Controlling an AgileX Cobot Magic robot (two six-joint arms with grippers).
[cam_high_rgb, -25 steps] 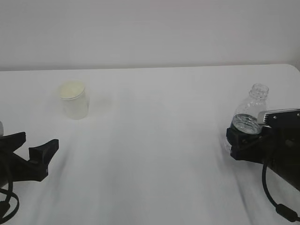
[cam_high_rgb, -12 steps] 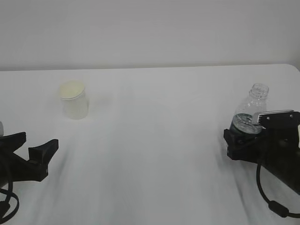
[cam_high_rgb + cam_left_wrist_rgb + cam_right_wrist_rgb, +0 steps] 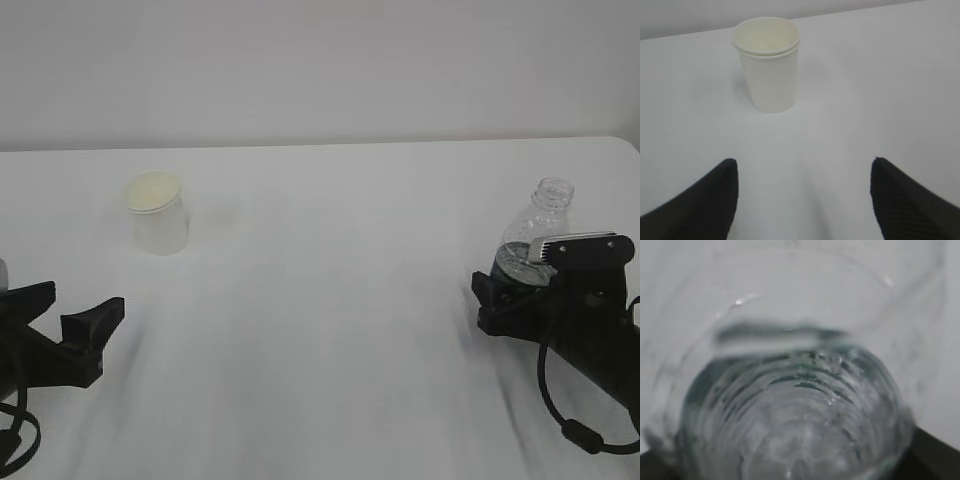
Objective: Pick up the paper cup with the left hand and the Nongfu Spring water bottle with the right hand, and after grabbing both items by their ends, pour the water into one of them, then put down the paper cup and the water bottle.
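Note:
The white paper cup (image 3: 159, 215) stands upright at the back left, and in the left wrist view the paper cup (image 3: 769, 65) is ahead of the jaws and apart from them. My left gripper (image 3: 78, 305) rests low at the front left, open and empty, with its black fingertips (image 3: 715, 192) spread wide. The capless clear Nongfu Spring water bottle (image 3: 538, 232) stands at the right with some water (image 3: 790, 405) in its lower part. My right gripper (image 3: 515, 285) is open around the bottle's base. The bottle fills the right wrist view, and only dark finger corners (image 3: 935, 455) show.
The white table (image 3: 330, 300) runs back to a pale wall. The table's right edge (image 3: 632, 145) lies just beyond the bottle. A black cable (image 3: 570, 420) hangs under the right arm, and another loops at the front left corner (image 3: 15, 440).
My right gripper has slid a little to the left, further around the bottle's base, and the bottle has stayed in place. The left arm and the cup have not moved.

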